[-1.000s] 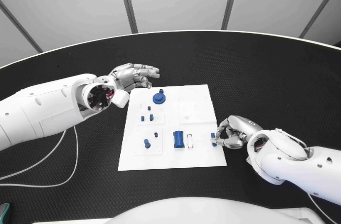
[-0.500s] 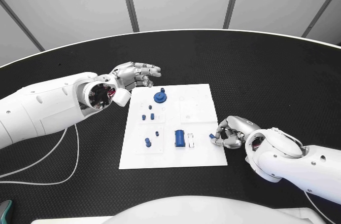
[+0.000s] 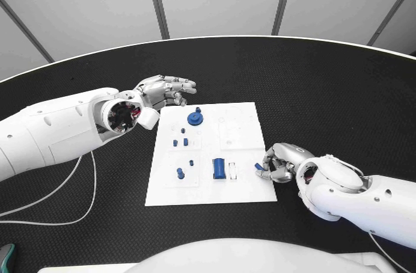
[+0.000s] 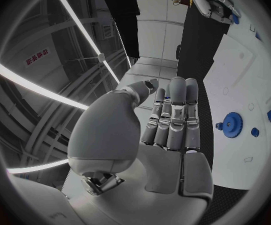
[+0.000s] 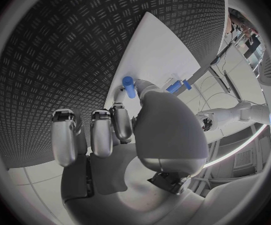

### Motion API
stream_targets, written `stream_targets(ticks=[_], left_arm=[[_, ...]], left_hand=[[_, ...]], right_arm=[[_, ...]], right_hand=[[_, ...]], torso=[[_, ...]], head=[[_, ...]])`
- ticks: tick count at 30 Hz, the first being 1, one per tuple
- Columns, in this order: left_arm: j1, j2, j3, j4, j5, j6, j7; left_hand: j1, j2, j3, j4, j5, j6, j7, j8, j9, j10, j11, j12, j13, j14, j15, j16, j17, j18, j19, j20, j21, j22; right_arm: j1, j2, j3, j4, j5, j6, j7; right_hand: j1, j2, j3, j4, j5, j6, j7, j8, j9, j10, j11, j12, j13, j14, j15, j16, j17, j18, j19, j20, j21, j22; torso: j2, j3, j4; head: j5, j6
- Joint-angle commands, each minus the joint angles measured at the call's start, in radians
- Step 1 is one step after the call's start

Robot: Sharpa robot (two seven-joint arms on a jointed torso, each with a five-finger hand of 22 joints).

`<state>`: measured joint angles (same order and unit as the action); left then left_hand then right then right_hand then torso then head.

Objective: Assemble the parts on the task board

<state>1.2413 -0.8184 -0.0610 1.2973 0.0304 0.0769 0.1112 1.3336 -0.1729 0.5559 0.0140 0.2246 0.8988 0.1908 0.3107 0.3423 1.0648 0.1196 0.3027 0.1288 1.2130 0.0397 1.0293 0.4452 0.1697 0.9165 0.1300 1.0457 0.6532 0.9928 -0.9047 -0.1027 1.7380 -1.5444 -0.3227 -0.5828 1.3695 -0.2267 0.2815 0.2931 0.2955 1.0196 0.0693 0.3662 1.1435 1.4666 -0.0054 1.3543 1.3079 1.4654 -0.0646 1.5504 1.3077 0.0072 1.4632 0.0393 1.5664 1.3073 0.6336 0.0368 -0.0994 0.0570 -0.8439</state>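
— What has changed over the last second?

— Very little. The black table (image 3: 347, 92) and the white board (image 3: 247, 192) lie as they did. The left hand (image 3: 163, 91) still hangs just off the board's far left corner, fingers straight and slightly apart, holding nothing (the left wrist view shows the palm bare). The right hand (image 3: 279, 163) has crept a little farther in over the board's right edge.

— And what is the right hand doing?

— It pinches a small blue peg (image 3: 259, 166) at the board's right edge, the peg's end touching or above the white surface; I cannot tell which. In the right wrist view the peg (image 5: 129, 87) stands out past the thumb while the other fingers (image 5: 102, 132) curl in beside it.

— Where are the other parts?

— On the board: a blue gear (image 3: 195, 119) near the far edge, a blue cylinder (image 3: 219, 168) lying in the middle toward the near side, a white piece just beside it, and several small blue pins (image 3: 180, 143) in the left column. None has moved.

— Any writing?

— None on the board or the parts. There is a red sign (image 4: 37, 59) on the room wall in the left wrist view, its characters Chinese.
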Motion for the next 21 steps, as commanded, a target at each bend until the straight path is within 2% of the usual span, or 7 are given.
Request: stream_targets(ticks=[1, 3, 6, 9, 13, 21], left_arm=[[0.000, 0.000, 0.000, -0.001, 0.000, -0.001, 0.000], [0.000, 0.000, 0.000, -0.001, 0.000, -0.001, 0.000], [0.000, 0.002, 0.000, -0.002, 0.000, 0.000, 0.000], [0.000, 0.004, 0.000, -0.004, 0.000, 0.001, -0.001], [0.000, 0.006, 0.000, -0.006, 0.000, 0.001, -0.001], [0.000, 0.007, 0.000, -0.007, 0.000, 0.000, -0.001]], left_hand=[[0.004, 0.008, -0.001, 0.006, 0.004, -0.005, 0.000, 0.003, 0.001, -0.007, -0.003, 0.004, 0.001, -0.006, -0.003, 0.005, -0.002, 0.015, 0.000, 0.003, -0.006, -0.001], [0.004, 0.008, -0.001, 0.006, 0.004, -0.005, 0.000, 0.003, 0.001, -0.007, -0.003, 0.004, 0.001, -0.006, -0.003, 0.005, -0.002, 0.015, 0.000, 0.003, -0.006, -0.001], [0.005, 0.009, 0.000, 0.007, 0.004, -0.005, 0.000, 0.003, 0.001, -0.007, -0.003, 0.005, 0.002, -0.006, -0.003, 0.005, -0.002, 0.015, 0.000, 0.003, -0.006, -0.001], [0.005, 0.009, 0.000, 0.007, 0.004, -0.005, 0.000, 0.003, 0.001, -0.007, -0.003, 0.005, 0.002, -0.006, -0.003, 0.005, -0.002, 0.015, 0.000, 0.003, -0.006, -0.001], [0.005, 0.009, 0.000, 0.007, 0.004, -0.005, 0.000, 0.003, 0.001, -0.007, -0.003, 0.005, 0.002, -0.006, -0.003, 0.005, -0.002, 0.015, 0.000, 0.003, -0.006, -0.001], [0.005, 0.009, 0.000, 0.007, 0.004, -0.005, 0.000, 0.003, 0.001, -0.007, -0.003, 0.005, 0.002, -0.006, -0.003, 0.005, -0.002, 0.015, 0.000, 0.003, -0.006, -0.001]], right_arm=[[0.000, 0.001, 0.000, 0.005, -0.013, 0.006, -0.001], [0.000, 0.000, 0.000, 0.011, -0.018, 0.003, -0.002], [0.000, -0.003, 0.000, 0.024, -0.022, -0.008, -0.003], [0.000, -0.010, 0.000, 0.044, -0.024, -0.026, -0.002], [0.000, -0.017, 0.000, 0.062, -0.025, -0.038, -0.001], [0.000, -0.021, 0.000, 0.075, -0.026, -0.041, 0.002]], right_hand=[[0.061, 0.021, 0.097, -0.083, 0.024, 0.001, 0.002, 0.000, -0.565, 0.010, -0.001, -0.004, 0.149, 0.098, -0.007, 0.000, 0.232, -0.007, 0.108, -0.005, 0.004, 0.263], [0.057, 0.016, 0.127, -0.093, 0.075, 0.008, 0.000, 0.005, -0.556, 0.011, -0.003, -0.001, 0.151, 0.098, -0.007, 0.001, 0.233, -0.007, 0.108, -0.005, 0.004, 0.263], [0.057, 0.023, 0.160, -0.109, 0.110, 0.011, -0.003, 0.014, -0.544, 0.013, -0.005, 0.002, 0.153, 0.099, -0.009, 0.002, 0.235, -0.007, 0.108, -0.007, 0.004, 0.263], [0.046, 0.032, 0.203, -0.131, 0.124, -0.008, 0.003, 0.025, -0.521, 0.014, 0.000, 0.001, 0.151, 0.099, -0.007, 0.002, 0.236, -0.007, 0.108, -0.006, 0.004, 0.263], [0.027, 0.038, 0.254, -0.156, 0.125, -0.032, 0.013, 0.023, -0.508, 0.015, 0.006, 0.001, 0.151, 0.099, -0.001, 0.003, 0.237, -0.007, 0.108, -0.002, 0.004, 0.263], [-0.011, 0.038, 0.328, -0.197, 0.125, -0.049, 0.024, 0.005, -0.510, 0.014, 0.015, 0.000, 0.151, 0.099, 0.006, 0.004, 0.238, -0.007, 0.108, 0.004, 0.004, 0.263]], torso=[[0.000, 0.0004, 0.0006], [0.000, 0.0005, 0.0005], [0.000, 0.0007, 0.0005], [0.000, 0.0003, 0.0003], [0.000, 0.0009, -0.0004], [0.001, 0.0016, 0.0010]], head=[[-0.001, 0.000], [-0.001, 0.001], [-0.002, 0.002], [-0.002, 0.002], [-0.004, 0.005], [-0.004, 0.005]])
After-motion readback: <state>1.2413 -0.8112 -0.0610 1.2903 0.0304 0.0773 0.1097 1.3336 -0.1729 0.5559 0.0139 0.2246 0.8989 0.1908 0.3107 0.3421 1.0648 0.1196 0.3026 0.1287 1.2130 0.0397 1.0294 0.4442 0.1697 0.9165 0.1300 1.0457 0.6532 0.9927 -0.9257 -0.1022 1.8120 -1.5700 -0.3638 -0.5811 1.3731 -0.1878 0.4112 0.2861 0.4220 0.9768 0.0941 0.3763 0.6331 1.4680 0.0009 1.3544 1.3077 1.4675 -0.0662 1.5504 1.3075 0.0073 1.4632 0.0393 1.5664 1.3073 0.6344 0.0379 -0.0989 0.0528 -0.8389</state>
